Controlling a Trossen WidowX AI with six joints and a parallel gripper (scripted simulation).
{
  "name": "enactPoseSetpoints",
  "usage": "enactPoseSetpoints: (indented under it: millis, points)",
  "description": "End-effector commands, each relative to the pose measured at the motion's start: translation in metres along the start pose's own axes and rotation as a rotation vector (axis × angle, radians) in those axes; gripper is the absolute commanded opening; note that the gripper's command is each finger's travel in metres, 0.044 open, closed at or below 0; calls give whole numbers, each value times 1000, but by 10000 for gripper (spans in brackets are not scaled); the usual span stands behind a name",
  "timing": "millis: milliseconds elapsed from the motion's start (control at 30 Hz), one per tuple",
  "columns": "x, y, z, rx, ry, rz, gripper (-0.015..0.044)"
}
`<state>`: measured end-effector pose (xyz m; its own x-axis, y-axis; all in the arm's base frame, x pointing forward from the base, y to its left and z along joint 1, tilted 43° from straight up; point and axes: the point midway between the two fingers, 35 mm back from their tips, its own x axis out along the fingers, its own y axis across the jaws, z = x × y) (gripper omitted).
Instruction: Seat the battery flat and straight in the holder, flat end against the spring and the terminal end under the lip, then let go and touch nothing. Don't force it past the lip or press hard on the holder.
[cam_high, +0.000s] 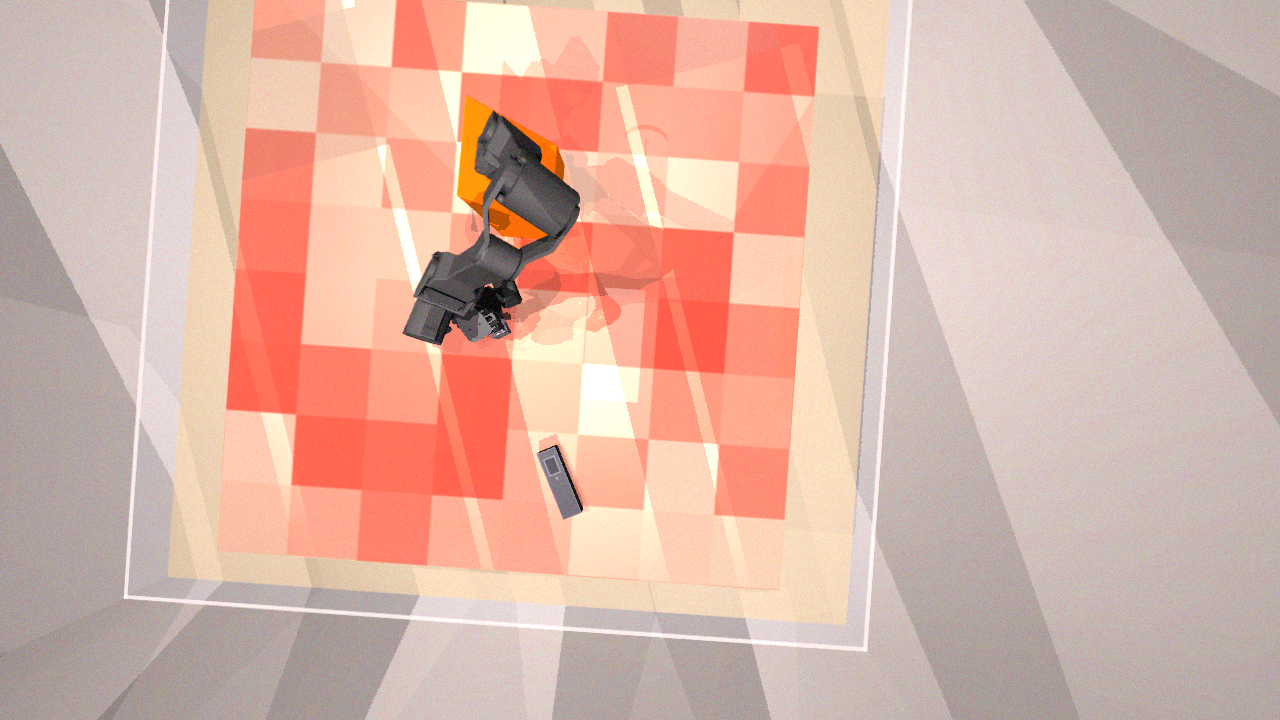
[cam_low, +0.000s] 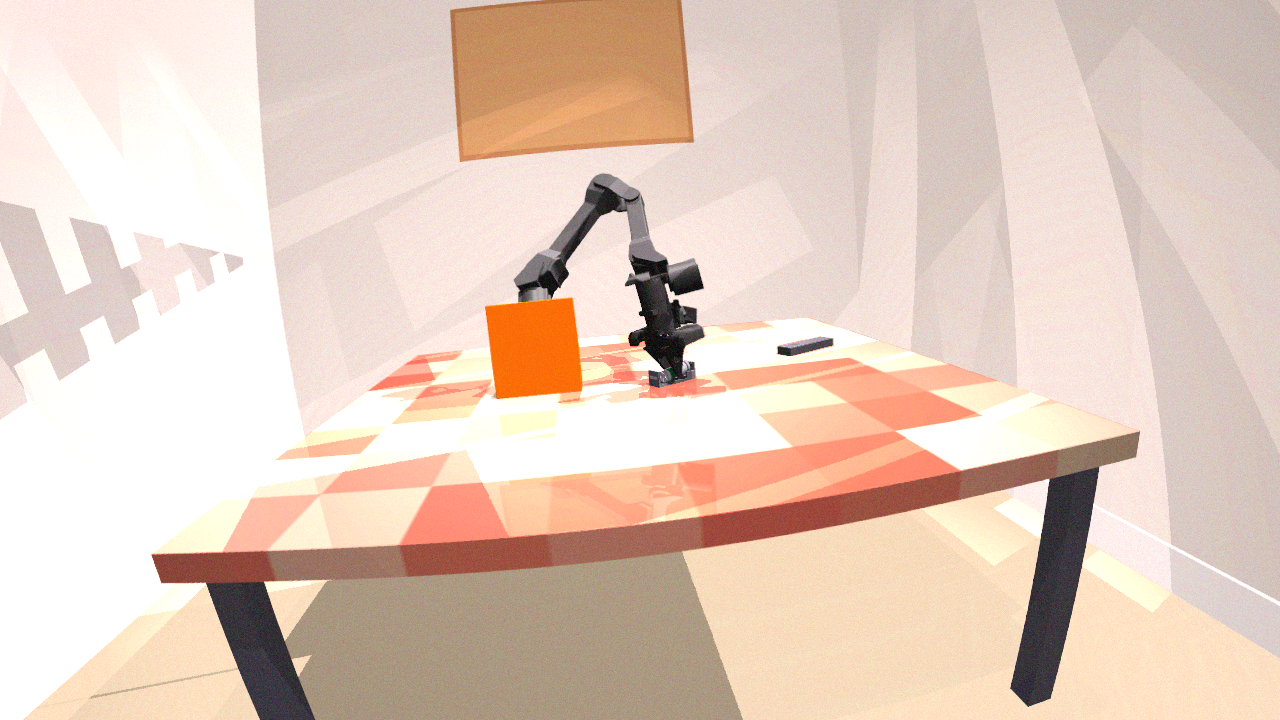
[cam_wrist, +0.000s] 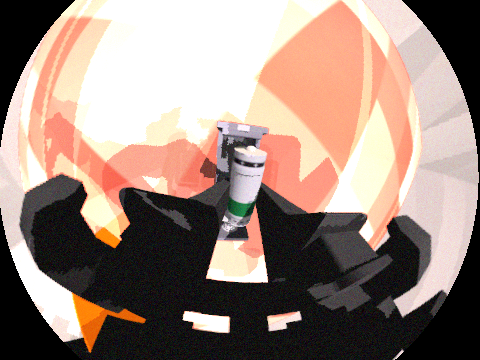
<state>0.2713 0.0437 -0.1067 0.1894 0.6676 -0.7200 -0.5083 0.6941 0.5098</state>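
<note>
The hand (cam_high: 494, 325) (cam_low: 674, 367) (cam_wrist: 243, 184) is pinching the battery (cam_low: 687, 368) (cam_wrist: 246, 181), with one dark finger on each side of it. The hand points down, low over the table (cam_high: 617, 331) (cam_low: 626, 447) (cam_wrist: 310, 95). Right under the hand is the holder (cam_low: 659, 379) (cam_wrist: 243, 131), a gray tray that sits on the table. The battery is over the holder, between its two ends, but it is not lined up. In the wrist view it leans a bit to one side, and its top end looks lifted, so it is not lying flat. The battery is mostly white, with a black ring near the bump end and a green band lower down, close to the finger tips. The bump end points to the far end of the holder, where the lip (cam_wrist: 243, 128) is, and it is not tucked under. The other end is near the shiny spring (cam_wrist: 229, 224), at the end closer to the hand; I can't tell if they touch. The arm (cam_high: 537, 197) (cam_low: 575, 230) bends up and over behind the hand. Back there, well apart from the hand, stands an orange block (cam_high: 472, 165) (cam_low: 535, 349) (cam_wrist: 89, 320). Out in front of the hand, also well apart, a dark bar (cam_high: 562, 486) (cam_low: 805, 346) lies on the table.
</note>
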Motion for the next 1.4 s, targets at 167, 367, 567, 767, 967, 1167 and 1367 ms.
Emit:
enactPoseSetpoints:
  millis: [167,367,567,767,967,1167,1367]
  points:
    - [4,3,-1,-14,96,0,79]
    - [4,5,0,-17,147,-2,79]
    - [5,6,1,-19,197,-4,79]
    - [5,6,2,-21,247,-8,79]
    - [5,7,3,-22,297,-13,79]
    - [6,8,4,-24,344,-18,79]
    - [6,9,6,-25,393,-25,79]
